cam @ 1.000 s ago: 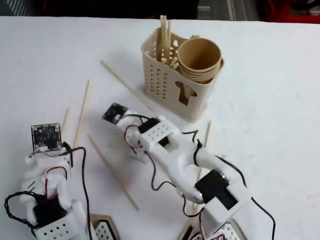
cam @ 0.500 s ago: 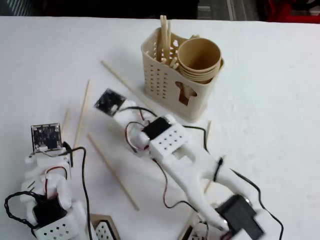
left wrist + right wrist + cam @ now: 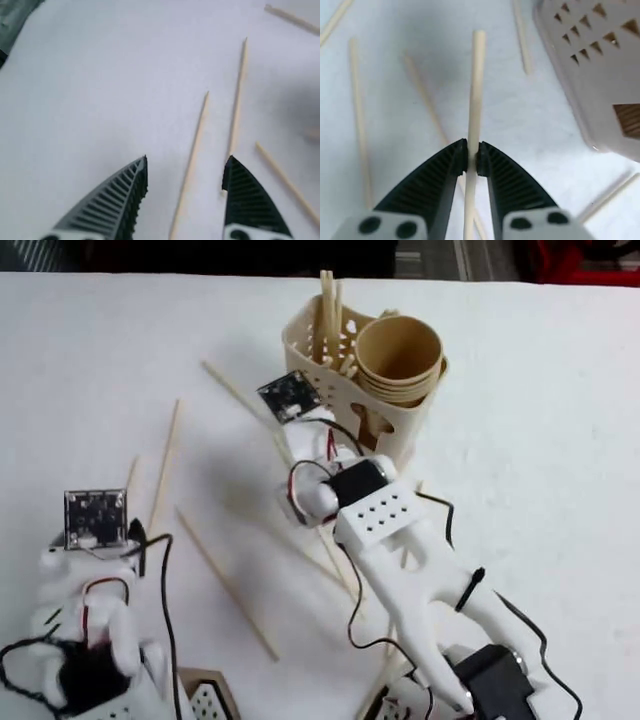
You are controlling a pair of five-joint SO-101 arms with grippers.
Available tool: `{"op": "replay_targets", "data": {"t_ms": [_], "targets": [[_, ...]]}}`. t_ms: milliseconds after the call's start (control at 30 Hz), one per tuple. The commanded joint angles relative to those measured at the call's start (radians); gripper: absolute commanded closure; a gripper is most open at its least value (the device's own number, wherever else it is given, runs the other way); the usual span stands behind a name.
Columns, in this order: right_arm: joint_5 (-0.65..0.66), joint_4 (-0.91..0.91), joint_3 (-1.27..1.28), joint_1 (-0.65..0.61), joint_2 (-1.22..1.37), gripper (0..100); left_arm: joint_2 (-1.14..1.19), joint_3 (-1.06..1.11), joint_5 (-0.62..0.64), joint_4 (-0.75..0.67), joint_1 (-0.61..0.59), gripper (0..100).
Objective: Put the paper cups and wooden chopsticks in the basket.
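One chopstick [image 3: 476, 75] is pinched in the closed right gripper [image 3: 472, 159] and sticks out ahead of it, above the surface [image 3: 420, 25]. Just beside its tip stands the basket [image 3: 600, 65], with stacked cups [image 3: 400, 355] and upright chopsticks [image 3: 327, 300] inside. The left gripper [image 3: 187, 161] is open and low over the surface. A loose chopstick [image 3: 199, 127] lies between its jaws, and a second stick [image 3: 238, 95] lies just past one finger.
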Motion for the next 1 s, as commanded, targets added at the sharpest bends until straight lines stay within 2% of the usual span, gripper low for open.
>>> {"op": "replay_targets", "data": {"t_ms": [0, 100, 200, 333, 600, 967], "targets": [[-0.011, -0.001, 0.000, 0.019, -0.036, 98.1, -0.004, -0.138, -0.049, 0.061, 0.015, 75], [-0.012, -0.001, 0.009, 0.021, -0.035, 98.1, 0.022, -0.173, -0.086, 0.095, 0.015, 75], [-0.015, -0.045, 0.040, 0.021, -0.035, 98.1, 0.151, -0.235, -0.104, 0.101, 0.015, 72], [-0.087, -0.134, 0.107, 0.021, -0.036, 98.1, 0.432, -0.381, -0.146, 0.098, 0.015, 72], [-0.097, -0.211, 0.186, 0.050, -0.036, 98.1, 1.036, -0.652, -0.264, 0.038, 0.016, 71], [-0.097, -0.277, 0.241, 0.061, -0.036, 98.1, 1.847, -1.171, -0.288, 0.163, 0.035, 64]]}}
